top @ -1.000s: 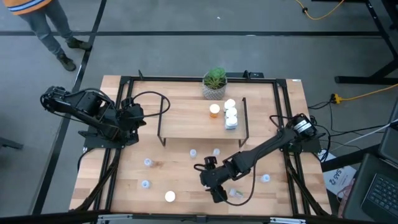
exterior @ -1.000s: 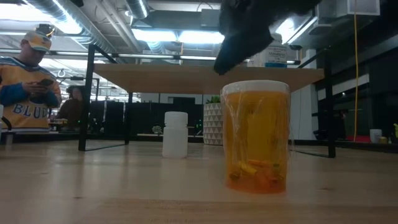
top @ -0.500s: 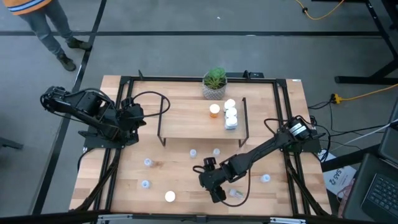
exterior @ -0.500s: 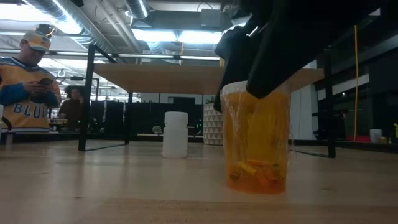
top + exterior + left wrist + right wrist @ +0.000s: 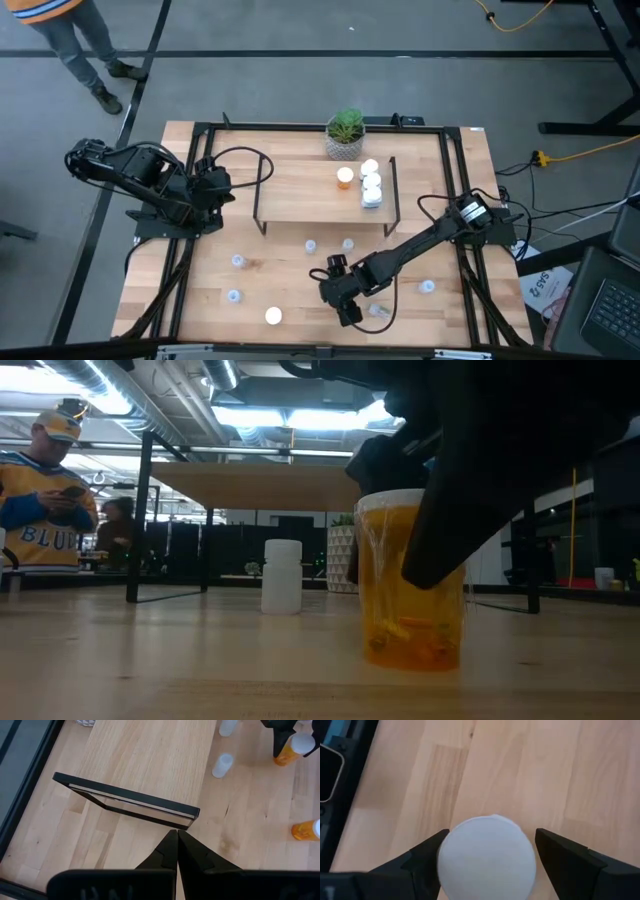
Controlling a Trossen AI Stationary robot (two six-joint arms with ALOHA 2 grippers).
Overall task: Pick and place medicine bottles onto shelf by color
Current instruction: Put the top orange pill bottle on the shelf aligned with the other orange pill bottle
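Orange-tinted medicine bottle (image 5: 412, 582) standing upright on the worktop (image 5: 280, 270), near its front edge: translucent amber plastic cylinder, white round cap, a few orange pills lying at the bottom. From the right wrist view the cap (image 5: 486, 855) is showing as a smooth white disc.

Right claw (image 5: 487, 862) is hanging over this bottle with fingers spread wide, one on each side of the cap, not yet pinching it. In the low view a dark finger is crossing in front of the amber wall.

Shelf (image 5: 300, 190), a light-wood board on thin black frames, is carrying four bottles at its right end: one amber with a white cap, three white ones (image 5: 371, 183) in a short row just beside it.

On the worktop, six small pale clear bottles (image 5: 238, 261) are showing, scattered, and one white-capped bottle (image 5: 273, 316) near the front. A plain white bottle (image 5: 281, 575) is standing further back in the low view.

Left claw (image 5: 177, 847) is resting at the left of the worktop, fingers pressed together, holding nothing.

Potted green plant (image 5: 345, 133) behind the shelf. A person (image 5: 40, 495) is standing in the room beyond.
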